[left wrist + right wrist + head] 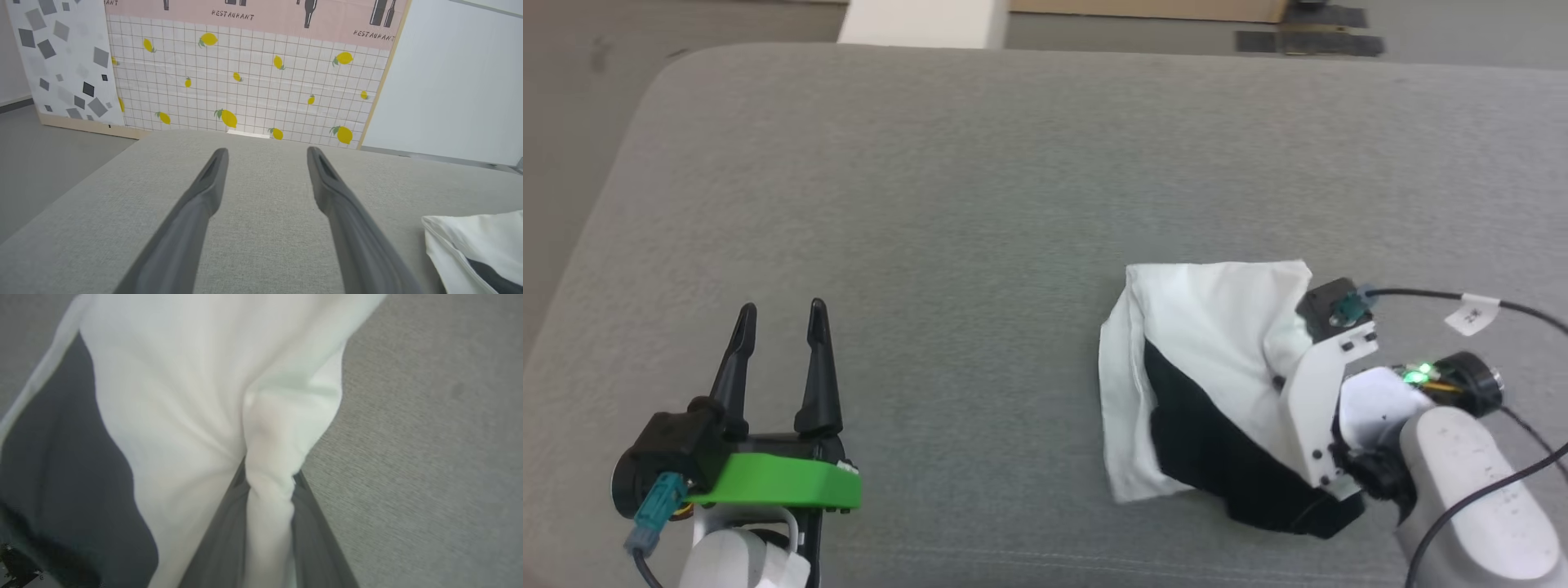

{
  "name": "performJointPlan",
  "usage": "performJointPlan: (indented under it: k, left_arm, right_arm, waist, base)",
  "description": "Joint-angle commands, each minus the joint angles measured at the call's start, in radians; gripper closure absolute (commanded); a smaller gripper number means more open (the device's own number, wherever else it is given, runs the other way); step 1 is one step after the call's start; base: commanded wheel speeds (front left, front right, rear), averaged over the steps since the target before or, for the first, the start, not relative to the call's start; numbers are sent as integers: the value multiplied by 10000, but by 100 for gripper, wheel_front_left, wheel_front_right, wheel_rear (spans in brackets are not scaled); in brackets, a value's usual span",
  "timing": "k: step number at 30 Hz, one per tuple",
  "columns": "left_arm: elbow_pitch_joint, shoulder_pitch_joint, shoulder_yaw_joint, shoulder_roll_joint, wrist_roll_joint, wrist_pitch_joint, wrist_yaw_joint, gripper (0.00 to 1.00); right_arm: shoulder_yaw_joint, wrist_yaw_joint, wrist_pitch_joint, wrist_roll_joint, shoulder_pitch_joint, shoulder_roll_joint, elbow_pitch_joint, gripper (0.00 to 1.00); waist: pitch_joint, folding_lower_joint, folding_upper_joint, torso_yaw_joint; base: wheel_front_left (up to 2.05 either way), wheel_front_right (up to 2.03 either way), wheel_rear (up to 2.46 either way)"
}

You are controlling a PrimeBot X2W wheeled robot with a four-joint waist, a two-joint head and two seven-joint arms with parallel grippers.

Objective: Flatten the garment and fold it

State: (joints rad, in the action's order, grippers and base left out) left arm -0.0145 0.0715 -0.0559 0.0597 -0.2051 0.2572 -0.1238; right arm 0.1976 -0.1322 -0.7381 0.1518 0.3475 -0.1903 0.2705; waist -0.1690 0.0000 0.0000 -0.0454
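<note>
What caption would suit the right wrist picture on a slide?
Dark fingers pinching a bunched fold of the black-sleeved white cotton T-shirt over a grey fabric cushion.

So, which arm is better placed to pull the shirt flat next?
Right. The right jaws are shut on a white fold of the shirt; the left jaws stand open over the cushion, apart from it.
</note>
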Motion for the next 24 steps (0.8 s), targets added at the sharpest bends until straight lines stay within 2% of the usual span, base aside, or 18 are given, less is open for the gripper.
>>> performJointPlan:
  k: [1,2,3,6,11,15,24]
  left_arm:
    - [-40,-56,-4,-41,-6,45,-56,0]
    - [-67,-48,-41,-42,-19,45,-57,0]
    - [-116,27,-62,-41,-5,45,-58,0]
    - [-173,191,-6,21,75,45,-60,0]
    - [-280,676,77,200,178,45,-63,0]
    - [-619,1108,12,404,321,45,-44,0]
    - [-1492,1658,-88,985,570,-410,28,0]
  right_arm:
    - [93,15,-147,164,208,-350,-176,100]
    - [225,15,-249,238,282,-530,-271,100]
    - [400,15,-398,396,472,-912,-412,100]
    - [522,15,-492,547,867,-1333,-413,100]
    - [182,15,-278,636,1668,-1723,-10,100]
    - [-555,15,68,482,2482,-2062,482,100]
    - [-2555,15,642,-343,3847,-2999,1742,100]
  waist:
    - [24,0,0,1108]
    - [-29,0,0,1403]
    - [-185,0,0,1976]
    - [-508,0,0,2826]
    - [-1239,0,0,3545]
    - [-2224,0,0,3573]
    - [-4317,0,0,2765]
  base:
    - [0,0,0]
    - [0,0,0]
    - [0,0,0]
    - [0,0,0]
    - [0,0,0]
    - [0,0,0]
    - [0,0,0]
